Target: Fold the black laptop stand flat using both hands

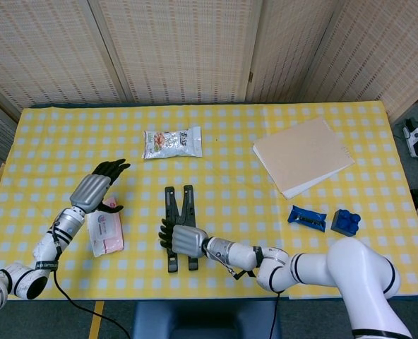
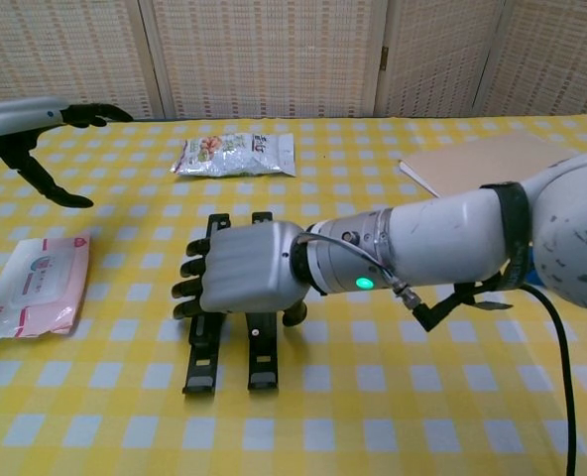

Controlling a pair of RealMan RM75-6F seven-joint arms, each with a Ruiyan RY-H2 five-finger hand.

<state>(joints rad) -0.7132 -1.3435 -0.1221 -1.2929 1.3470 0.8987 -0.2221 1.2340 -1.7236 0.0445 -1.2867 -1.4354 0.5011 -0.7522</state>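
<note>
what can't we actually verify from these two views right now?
- Right robot hand on the laptop stand: the back of the hand covers the contact in both views, so whether it grips is unclear.
- Stand hinge: under that hand in both views.
- Left robot hand: chest view crops it at the left edge.
- Snack bag print: too small in head view.

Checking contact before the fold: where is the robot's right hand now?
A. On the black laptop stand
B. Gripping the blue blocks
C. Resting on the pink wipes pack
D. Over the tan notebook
A: the right hand sits on the black laptop stand mid-table, fingers curled over its left rail.
</note>
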